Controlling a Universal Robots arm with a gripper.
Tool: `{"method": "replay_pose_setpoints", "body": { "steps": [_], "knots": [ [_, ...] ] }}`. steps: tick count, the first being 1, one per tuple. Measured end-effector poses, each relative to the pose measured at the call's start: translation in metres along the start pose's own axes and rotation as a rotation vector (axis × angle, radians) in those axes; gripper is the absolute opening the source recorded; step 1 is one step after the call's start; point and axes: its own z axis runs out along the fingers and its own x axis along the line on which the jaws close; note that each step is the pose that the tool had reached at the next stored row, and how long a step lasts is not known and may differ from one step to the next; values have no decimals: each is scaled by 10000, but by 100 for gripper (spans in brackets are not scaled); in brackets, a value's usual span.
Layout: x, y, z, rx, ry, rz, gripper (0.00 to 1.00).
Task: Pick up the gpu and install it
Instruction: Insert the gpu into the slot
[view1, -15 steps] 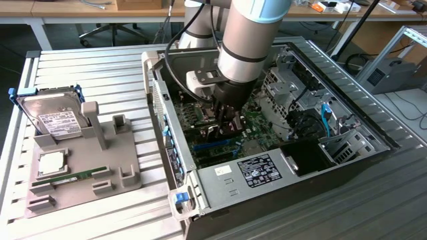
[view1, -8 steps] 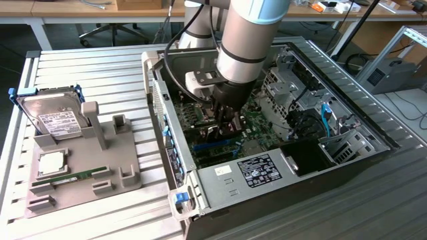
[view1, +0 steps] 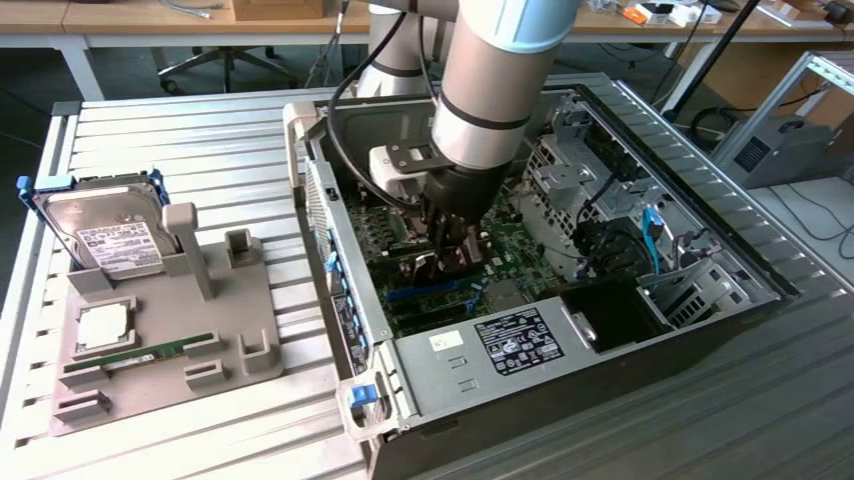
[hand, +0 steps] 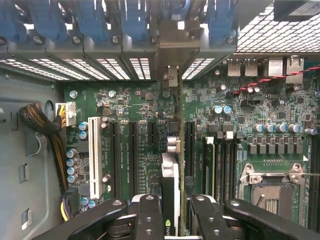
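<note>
A slatted metal counter (view1: 174, 130) is seen in the exterior view, with wooden counters, a chair (view1: 220, 65) and an aluminium frame (view1: 801, 90) behind it. An open case (view1: 441, 350) lies on the slats. On the exterior view's left a grey holder (view1: 200, 330) carries a hard drive (view1: 114, 235), a CPU (view1: 104, 328) and a RAM stick (view1: 154, 355). The arm is reached down into the case, and the gripper (view1: 447, 255) is set low over the motherboard (view1: 514, 250).

In the wrist view, details hidden by the arm outside are shown: the gpu (hand: 171, 175) is clamped edge-on between the two fingers (hand: 150, 215), so the gripper is closed on it. The card is held upright among the long dark slots, beside a white slot (hand: 93, 155), with its metal bracket (hand: 172, 55) at the rear wall under a row of blue clips (hand: 90, 20). Whether the card is fully seated cannot be told. A CPU socket (hand: 272, 190) and a red-and-black wire (hand: 280, 77) are also seen there
</note>
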Motion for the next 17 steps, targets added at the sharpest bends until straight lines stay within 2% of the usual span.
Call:
{"method": "replay_pose_setpoints", "body": {
  "steps": [17],
  "knots": [
    [1,8,43,0,0,1,27]
  ]
}}
